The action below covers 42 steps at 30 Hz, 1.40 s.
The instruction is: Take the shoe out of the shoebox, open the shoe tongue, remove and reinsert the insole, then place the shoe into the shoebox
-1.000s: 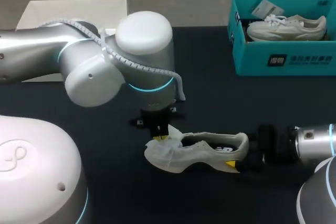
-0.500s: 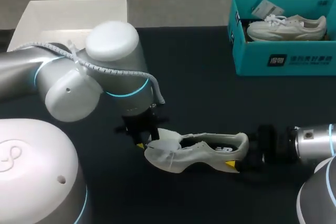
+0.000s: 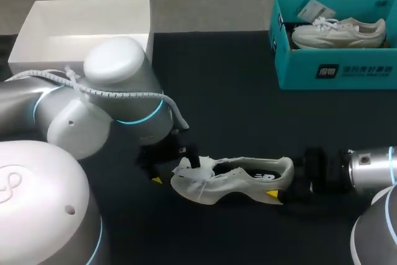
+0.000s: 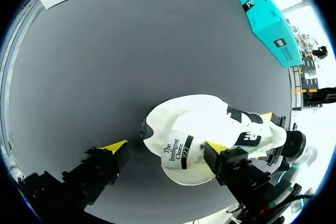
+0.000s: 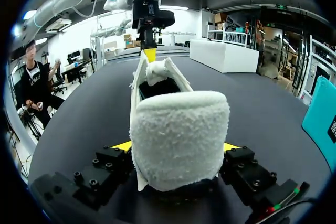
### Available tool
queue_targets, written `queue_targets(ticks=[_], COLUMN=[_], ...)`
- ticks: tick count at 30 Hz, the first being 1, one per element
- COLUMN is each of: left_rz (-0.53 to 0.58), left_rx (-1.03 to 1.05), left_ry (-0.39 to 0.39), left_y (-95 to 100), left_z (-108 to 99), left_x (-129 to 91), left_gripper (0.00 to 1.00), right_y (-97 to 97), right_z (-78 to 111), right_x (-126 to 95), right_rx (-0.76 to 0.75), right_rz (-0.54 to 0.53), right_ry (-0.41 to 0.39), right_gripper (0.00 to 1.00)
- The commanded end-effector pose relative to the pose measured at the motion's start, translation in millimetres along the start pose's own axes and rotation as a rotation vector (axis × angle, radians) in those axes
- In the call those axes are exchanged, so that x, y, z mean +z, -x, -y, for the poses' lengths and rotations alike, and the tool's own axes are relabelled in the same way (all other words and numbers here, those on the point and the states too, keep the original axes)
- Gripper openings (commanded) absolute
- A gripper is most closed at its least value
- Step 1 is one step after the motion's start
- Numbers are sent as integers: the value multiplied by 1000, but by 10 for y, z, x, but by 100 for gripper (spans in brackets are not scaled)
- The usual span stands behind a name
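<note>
As the task stands: the shoe (image 3: pixel 239 181) is out of the teal shoebox (image 3: pixel 335 69), so the first step looks done; the tongue step looks to be in hand.
Left to do: by this reading, lifting the insole out, putting it back, and returning the shoe to the shoebox.
Insole: whether it sits inside the shoe cannot be told for sure; nothing like it lies loose on the table (image 3: pixel 236 103).
Shoe position: on the black table between the two arms, well apart from the shoebox, heel toward the right arm, toe toward the left.
Shoe look: white low sneaker with a fleecy heel collar, laces loose at the front, opening gaping.
Tongue (image 4: pixel 181 153): folded forward over the toe, its printed inner label showing.
Right gripper (image 5: pixel 177 146): fingers pinch the heel from both sides.
Left gripper (image 4: pixel 164 148): fingers spread wide at the toe end, one tip against the tongue, the other apart from the shoe.
Shoebox contents: a second shoe (image 3: pixel 338 32).
Also present: a white box (image 3: pixel 87 26) at the far left corner.
</note>
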State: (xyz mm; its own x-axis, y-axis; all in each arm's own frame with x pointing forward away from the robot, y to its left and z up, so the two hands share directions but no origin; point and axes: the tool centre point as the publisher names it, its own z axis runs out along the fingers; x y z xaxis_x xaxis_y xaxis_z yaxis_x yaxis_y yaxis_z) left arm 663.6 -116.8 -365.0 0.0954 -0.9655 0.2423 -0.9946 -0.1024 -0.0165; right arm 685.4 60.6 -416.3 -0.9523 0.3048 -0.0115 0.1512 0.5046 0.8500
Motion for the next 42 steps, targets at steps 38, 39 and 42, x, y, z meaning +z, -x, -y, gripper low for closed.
queue_targets(ticks=[38, 39, 42], left_rz=[452, 470, 495], left_rx=[1405, 1420, 1466], left_ry=[129, 125, 85], left_y=[-582, -624, -690], left_z=[-128, -118, -61], left_x=[-553, -568, -643], left_gripper=[0, 0, 0], right_y=[3, 3, 3], right_z=[14, 14, 14], right_x=[15, 15, 15], right_rx=[0, 0, 0], right_rz=[4, 4, 4], right_ry=[-5, -5, -5], right_gripper=[0, 0, 0])
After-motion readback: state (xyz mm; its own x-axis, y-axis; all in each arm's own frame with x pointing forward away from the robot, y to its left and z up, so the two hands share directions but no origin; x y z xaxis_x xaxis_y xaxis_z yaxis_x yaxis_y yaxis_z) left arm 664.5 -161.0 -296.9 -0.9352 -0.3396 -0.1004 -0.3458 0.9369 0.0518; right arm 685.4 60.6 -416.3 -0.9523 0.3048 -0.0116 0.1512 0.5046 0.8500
